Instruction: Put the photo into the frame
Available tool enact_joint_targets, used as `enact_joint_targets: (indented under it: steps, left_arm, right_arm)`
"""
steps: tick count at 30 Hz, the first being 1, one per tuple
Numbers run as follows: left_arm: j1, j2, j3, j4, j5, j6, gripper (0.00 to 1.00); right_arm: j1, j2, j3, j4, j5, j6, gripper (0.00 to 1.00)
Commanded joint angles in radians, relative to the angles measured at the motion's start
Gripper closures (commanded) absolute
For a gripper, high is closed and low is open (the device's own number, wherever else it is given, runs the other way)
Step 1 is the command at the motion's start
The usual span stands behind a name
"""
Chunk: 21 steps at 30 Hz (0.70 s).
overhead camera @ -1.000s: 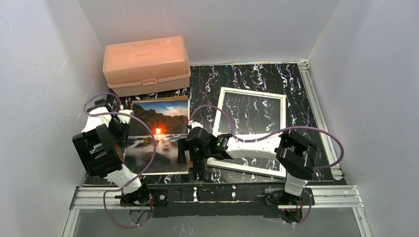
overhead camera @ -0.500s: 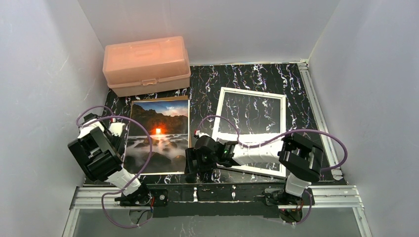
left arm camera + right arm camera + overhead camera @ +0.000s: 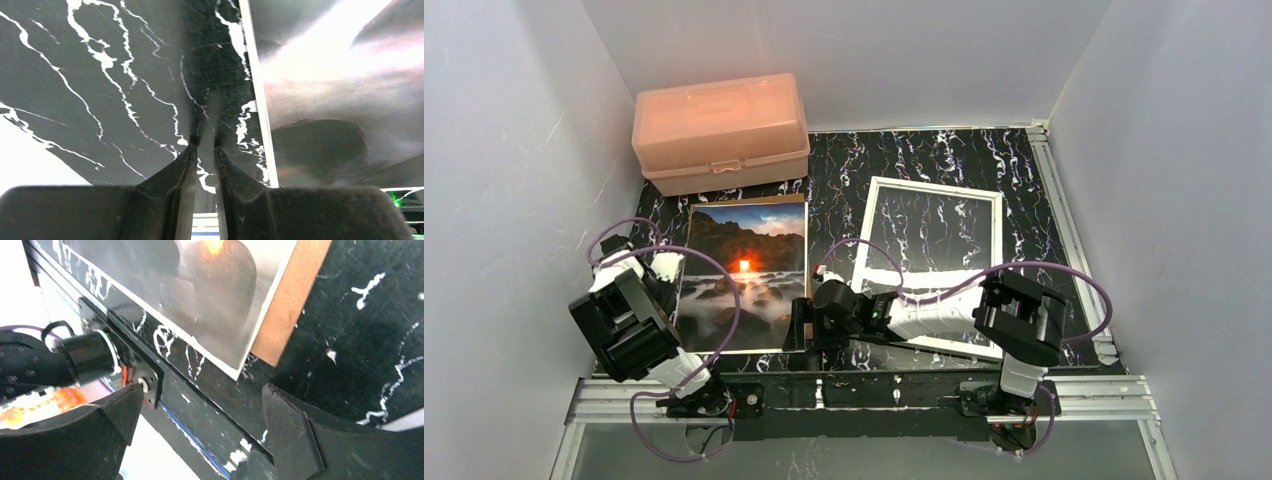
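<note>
Photo (image 3: 742, 275) pickup stage: right gripper (image 3: 200, 396) wide apart at its lower-right corner, left gripper (image 3: 204, 148) narrowly apart, empty; next likely pinching print off backing board (image 3: 290, 305).

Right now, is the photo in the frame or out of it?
Out. The photo lies face up on a brown board, left of the frame; through the frame only the marbled table shows.

No text, brand or number can be read in any of the 3 views. An orange-and-white patch (image 3: 40, 402) (low at the left of the right wrist view) is too blurred to make out.
</note>
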<state>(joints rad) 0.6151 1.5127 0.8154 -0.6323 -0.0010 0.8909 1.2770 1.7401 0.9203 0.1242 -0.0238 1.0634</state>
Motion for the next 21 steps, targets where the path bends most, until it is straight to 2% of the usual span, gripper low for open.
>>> enact_joint_targets:
  steps: [1, 13, 21]
  left_arm:
    - [-0.016, -0.010, -0.078, -0.054, 0.092, 0.009, 0.82]
    - [-0.032, 0.047, -0.094, -0.029, 0.128, -0.012, 0.84]
    - [-0.035, 0.065, -0.080, -0.034, 0.138, 0.005, 0.87]
  right_arm:
    - [0.021, 0.044, 0.003, 0.095, 0.108, 0.094, 0.04]
    - [0.050, 0.080, 0.054, 0.054, 0.187, 0.191, 0.05]
    - [0.047, 0.041, 0.021, 0.289, 0.219, 0.177, 0.04]
